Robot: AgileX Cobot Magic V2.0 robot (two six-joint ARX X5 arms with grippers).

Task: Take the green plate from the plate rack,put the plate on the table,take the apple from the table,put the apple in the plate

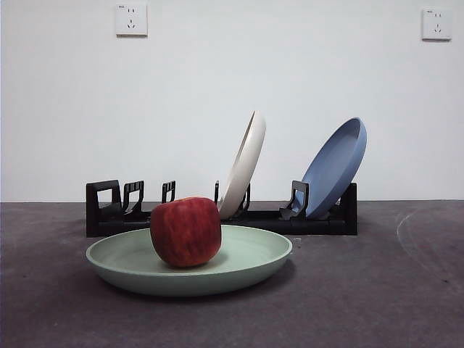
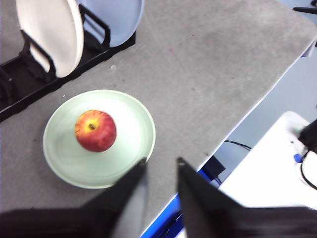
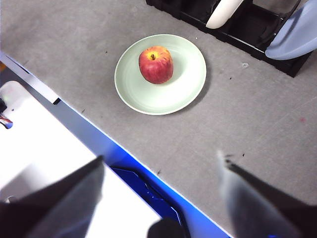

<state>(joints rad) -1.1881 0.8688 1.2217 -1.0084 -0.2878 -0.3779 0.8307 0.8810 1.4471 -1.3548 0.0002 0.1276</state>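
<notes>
The apple [image 1: 185, 231] sits in the green plate [image 1: 250, 255] on the table [image 1: 377, 290], before the plate rack [image 1: 319, 221]; task looks complete. Both grippers hang released, left gripper [image 2: 161, 171] narrowly, right gripper [image 3: 161, 166] wide.

Two pairs of black robot jaws, seen from the wrist cameras

The left gripper [image 2: 160, 164] has smooth matte black wedge-shaped jaws tapering to narrow tips; the right gripper [image 3: 161, 161] has broader, blurred black jaws with greyish inner faces.

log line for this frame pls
apple: in green plate | plate: on table | left end effector: open, clear | right end effector: open, clear
</notes>
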